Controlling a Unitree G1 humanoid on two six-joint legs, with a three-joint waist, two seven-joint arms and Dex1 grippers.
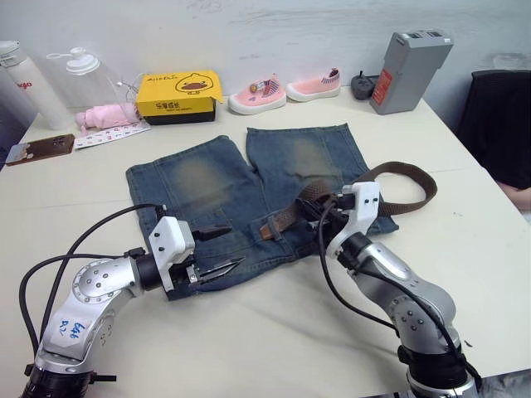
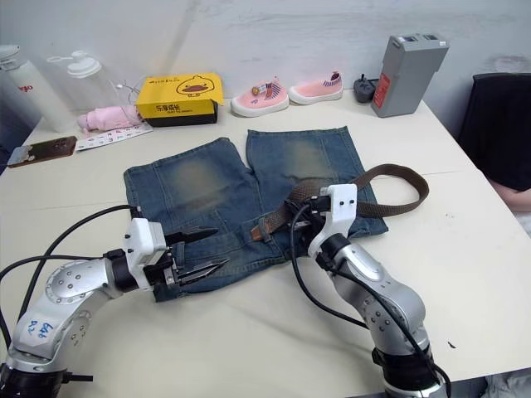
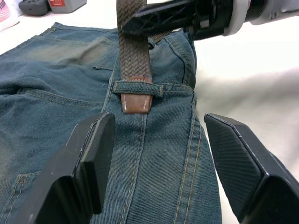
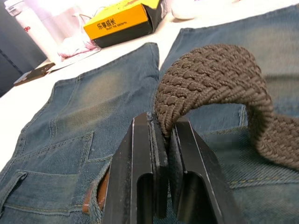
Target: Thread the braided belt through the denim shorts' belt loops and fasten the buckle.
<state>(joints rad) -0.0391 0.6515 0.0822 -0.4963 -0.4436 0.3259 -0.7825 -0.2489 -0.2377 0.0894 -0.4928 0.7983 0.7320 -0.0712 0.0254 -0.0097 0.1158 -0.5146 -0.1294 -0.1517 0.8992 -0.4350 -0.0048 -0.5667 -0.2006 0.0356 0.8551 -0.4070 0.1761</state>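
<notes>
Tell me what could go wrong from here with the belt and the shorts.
The leather tip pokes only just past one belt loop, so it could slip back out. The right claw pinches the braided belt in a raised hump, so pushing may buckle it instead of feeding. The open left claw could drag the denim shorts and bunch the waistband.

The pale desk (image 1: 274, 332) carries the denim shorts (image 1: 249, 195) just beyond both jaws; farther beyond them lie a yellow box (image 1: 178, 94), two small pink shoes (image 1: 284, 90), a grey battery pack (image 1: 410, 70) and bottles (image 1: 33, 83)
</notes>
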